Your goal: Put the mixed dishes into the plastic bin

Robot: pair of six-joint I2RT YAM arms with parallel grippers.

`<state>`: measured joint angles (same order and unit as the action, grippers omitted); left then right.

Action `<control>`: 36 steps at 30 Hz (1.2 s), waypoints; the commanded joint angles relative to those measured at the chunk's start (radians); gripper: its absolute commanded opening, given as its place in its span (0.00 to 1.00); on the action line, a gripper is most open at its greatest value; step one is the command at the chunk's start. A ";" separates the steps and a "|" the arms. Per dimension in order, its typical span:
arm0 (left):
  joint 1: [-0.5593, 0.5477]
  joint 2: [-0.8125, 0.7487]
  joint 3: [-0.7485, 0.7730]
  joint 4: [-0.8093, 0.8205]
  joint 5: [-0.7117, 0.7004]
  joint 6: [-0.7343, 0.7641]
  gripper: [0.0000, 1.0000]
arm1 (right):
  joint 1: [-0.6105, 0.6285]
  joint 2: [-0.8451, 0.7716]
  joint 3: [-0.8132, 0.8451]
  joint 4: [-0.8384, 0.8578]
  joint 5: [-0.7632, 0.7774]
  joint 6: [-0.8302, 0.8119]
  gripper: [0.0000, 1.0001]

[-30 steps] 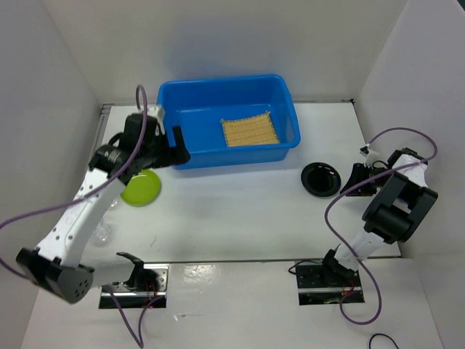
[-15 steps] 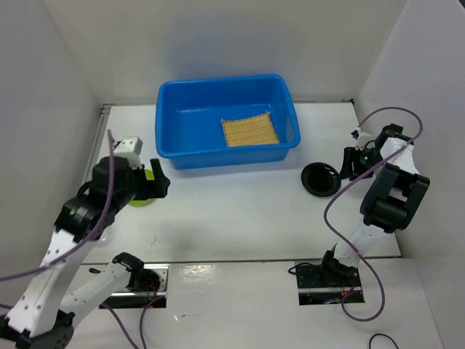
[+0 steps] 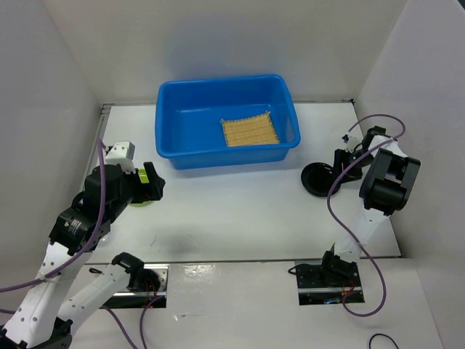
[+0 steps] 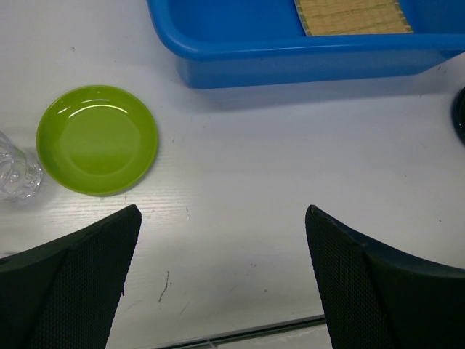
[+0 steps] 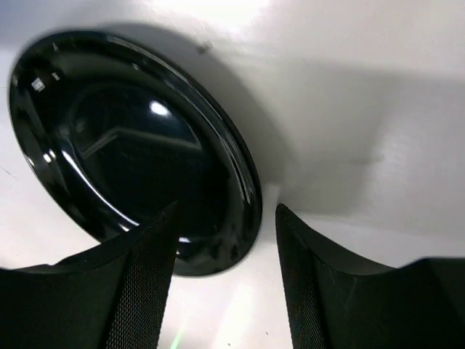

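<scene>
The blue plastic bin [image 3: 190, 123] stands at the back with the tan woven mat [image 3: 251, 131] lying inside it. The lime-green plate [image 4: 97, 139] and the clear cup [image 4: 14, 171] sit on the table at the near left; from above only a sliver of the green plate [image 3: 137, 201] shows under my left arm. My left gripper [image 3: 151, 183] [image 4: 221, 276] is open and empty above bare table, right of the green plate. The black plate [image 3: 320, 179] [image 5: 131, 145] lies right of the bin. My right gripper [image 3: 338, 170] [image 5: 225, 254] is open, its jaws astride the plate's right rim.
White walls close in the table on the left, back and right. The bin [image 4: 305, 51] and mat [image 4: 352, 16] show at the top of the left wrist view. Purple cables trail from both arms.
My left arm has drawn back from the bin's left wall to the near left, by the green plate. My right gripper has moved down to the black plate's rim.
</scene>
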<state>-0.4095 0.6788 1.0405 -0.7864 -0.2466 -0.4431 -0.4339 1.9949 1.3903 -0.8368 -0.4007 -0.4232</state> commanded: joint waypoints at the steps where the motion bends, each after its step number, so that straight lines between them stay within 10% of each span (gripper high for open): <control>1: -0.003 -0.013 -0.005 0.049 -0.023 0.024 1.00 | 0.035 0.053 0.032 0.059 0.002 0.018 0.60; 8: -0.003 -0.022 -0.005 0.049 -0.033 0.015 1.00 | 0.057 0.096 0.038 0.085 0.017 0.040 0.00; 26: -0.003 -0.022 -0.023 0.067 -0.033 0.015 1.00 | 0.162 -0.609 0.225 -0.065 0.210 0.070 0.00; 36: -0.003 0.017 -0.023 0.067 -0.053 0.006 1.00 | 0.339 -0.495 0.611 -0.114 0.117 0.152 0.00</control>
<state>-0.4095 0.6777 1.0199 -0.7605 -0.2768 -0.4442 -0.1104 1.3888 1.9209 -0.9089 -0.2001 -0.3103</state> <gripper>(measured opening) 0.998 0.024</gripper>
